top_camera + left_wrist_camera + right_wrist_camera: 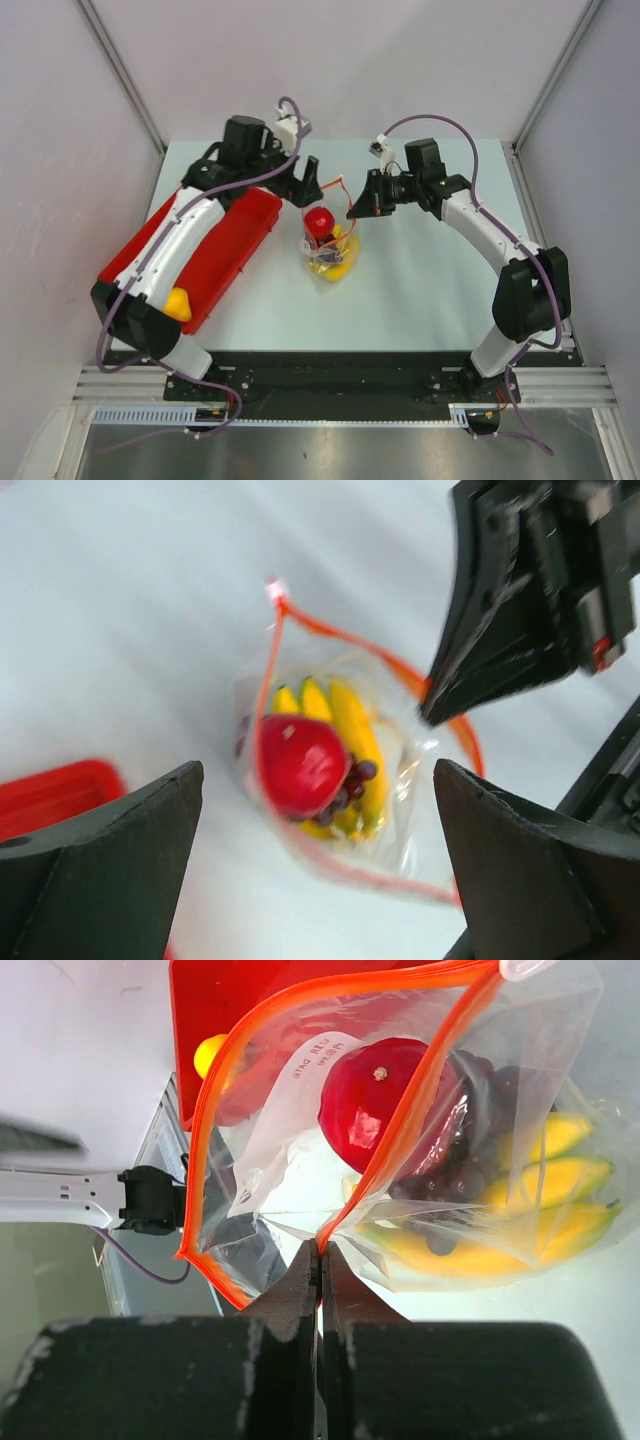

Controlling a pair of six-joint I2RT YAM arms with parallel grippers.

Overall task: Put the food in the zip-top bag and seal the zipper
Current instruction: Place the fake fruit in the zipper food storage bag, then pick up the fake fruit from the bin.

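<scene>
The clear zip-top bag (330, 255) lies mid-table, its mouth lifted and gaping. Inside are the red round fruit (320, 222), the yellow banana bunch (337, 266) and the purple grapes (352, 783). My right gripper (357, 209) is shut on the red-orange zipper (197, 1160), pinching the strip at its fingertips (321, 1250). My left gripper (311, 186) is open and empty, hovering over the bag's mouth (318, 880). The round yellow-orange fruit (178, 303) sits in the red tray, outside the bag. In the right wrist view the red fruit (375, 1095) and bananas (520, 1210) show through the plastic.
The red tray (235, 250) lies at the left under my left arm, close to the bag. The right gripper's body (520, 590) shows in the left wrist view, beside the bag's mouth. Metal frame posts stand at the table's back corners.
</scene>
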